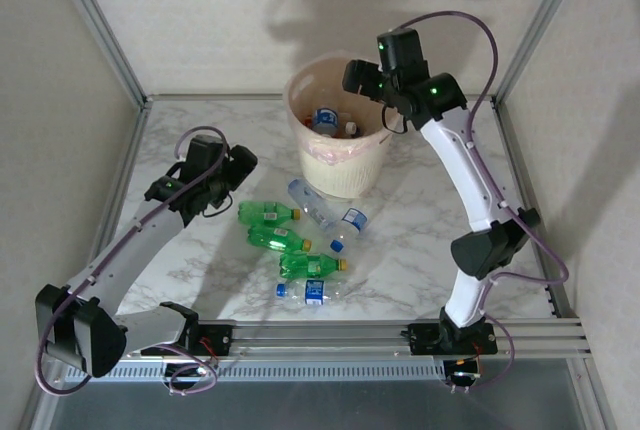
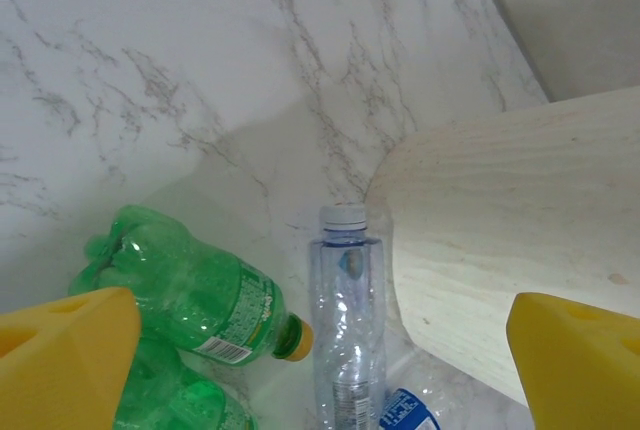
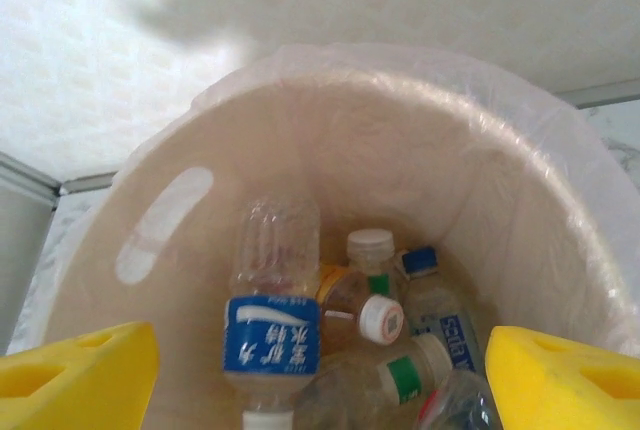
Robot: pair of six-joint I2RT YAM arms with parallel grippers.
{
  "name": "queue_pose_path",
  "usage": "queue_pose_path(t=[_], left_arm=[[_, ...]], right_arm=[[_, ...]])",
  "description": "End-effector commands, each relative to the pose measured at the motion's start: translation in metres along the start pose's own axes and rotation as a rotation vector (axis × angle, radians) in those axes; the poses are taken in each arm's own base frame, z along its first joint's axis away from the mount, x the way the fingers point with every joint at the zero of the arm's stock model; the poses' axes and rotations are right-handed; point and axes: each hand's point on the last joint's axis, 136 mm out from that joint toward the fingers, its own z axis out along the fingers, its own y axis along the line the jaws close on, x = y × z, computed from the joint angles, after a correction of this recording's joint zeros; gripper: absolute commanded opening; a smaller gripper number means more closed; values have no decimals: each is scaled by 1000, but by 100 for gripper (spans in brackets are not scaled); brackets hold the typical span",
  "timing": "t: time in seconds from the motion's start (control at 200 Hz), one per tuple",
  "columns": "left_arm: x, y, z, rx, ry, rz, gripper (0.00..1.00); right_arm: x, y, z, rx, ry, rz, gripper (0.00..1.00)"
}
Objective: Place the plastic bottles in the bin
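Six plastic bottles (image 1: pixel 312 266) lie on the table (image 1: pixel 420 250) just in front of the bin (image 1: pixel 345 175), several more inside it. Over the bin's mouth hangs the right gripper (image 3: pixel 320 375), jaws wide and empty; the left gripper (image 2: pixel 320 365), likewise spread and empty, hovers left of the bin

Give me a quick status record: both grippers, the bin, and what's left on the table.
left gripper: open, empty, above the table
right gripper: open, empty, over the bin
bin: upright, lined, several bottles inside
green bottles: three, lying on the table
clear bottles: lying on the table, two near the bin's base, one farthest from it
task: not finished
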Motion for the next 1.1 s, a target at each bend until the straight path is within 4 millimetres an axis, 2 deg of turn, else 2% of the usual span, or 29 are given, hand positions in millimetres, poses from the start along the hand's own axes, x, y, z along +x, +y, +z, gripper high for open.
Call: queue_pose_path(t=[0.0, 0.18, 0.265, 0.285, 0.34, 0.556, 0.721, 0.871, 1.096], left_arm=[[2, 22, 4, -76, 3, 0, 92], [18, 43, 19, -139, 54, -30, 86], [31, 55, 29, -163, 91, -53, 84], [34, 58, 31, -170, 99, -60, 84], [39, 67, 36, -197, 115, -73, 83], [48, 82, 49, -233, 120, -122, 89], [51, 76, 64, -218, 136, -158, 89], [55, 82, 77, -249, 145, -165, 87], [58, 83, 95, -269, 157, -171, 86]], right_arm=[[2, 22, -40, -99, -39, 4, 85], [30, 45, -71, -189, -40, -43, 84], [43, 44, -78, -188, -32, -48, 84], [51, 51, -82, -206, -23, -58, 84], [61, 51, -85, -211, -12, -53, 84], [93, 62, -95, -262, 29, -52, 85], [105, 72, -98, -282, 46, -63, 85], [111, 79, -98, -288, 53, -70, 85], [117, 78, -97, -278, 59, -71, 85]])
